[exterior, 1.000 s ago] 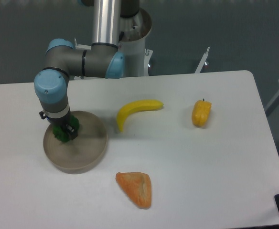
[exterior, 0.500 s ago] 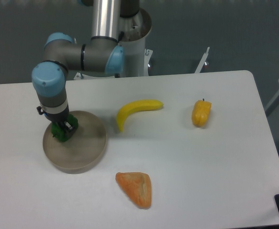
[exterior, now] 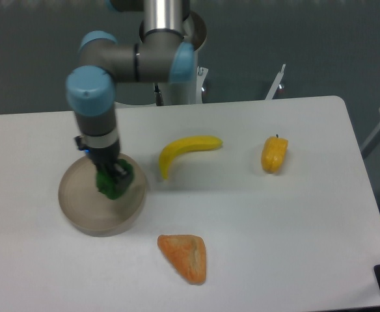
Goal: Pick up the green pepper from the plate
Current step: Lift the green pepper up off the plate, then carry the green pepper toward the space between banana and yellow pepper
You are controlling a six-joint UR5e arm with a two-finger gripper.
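Gripper (exterior: 114, 177) clamped on green pepper (exterior: 114, 183), over right half of plate (exterior: 79, 218), inside rim. Banana (exterior: 185, 151) near, right of rim; table (exterior: 294, 221) beyond.

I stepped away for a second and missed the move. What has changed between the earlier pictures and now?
The gripper, shut on the green pepper, has carried it rightward from the left part of the plate toward its right rim, the arm swinging right with it. The pepper is clear of the plate. The plate, banana, yellow-orange pepper and orange bread piece stayed put.
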